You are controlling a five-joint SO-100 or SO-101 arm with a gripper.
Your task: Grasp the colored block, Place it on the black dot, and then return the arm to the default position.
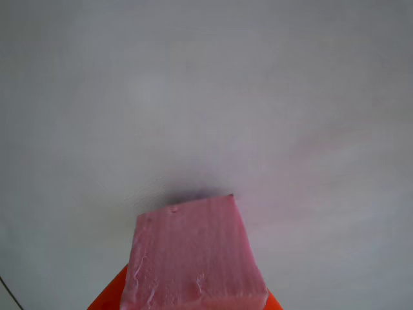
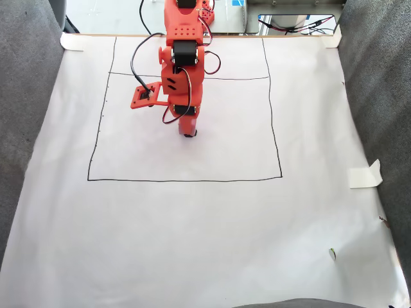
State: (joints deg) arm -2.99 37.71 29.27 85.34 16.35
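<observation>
Holding the pink block (image 1: 193, 258) tight in our orange hand (image 2: 187, 131), we have it low over the white paper (image 2: 205, 224), inside the drawn square (image 2: 186, 179). We cannot see the black dot, so which way to go is unclear.

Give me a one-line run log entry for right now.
gripper: down on white paper inside drawn square | pink block: between orange fingers | black dot: not identifiable | release: not yet
</observation>
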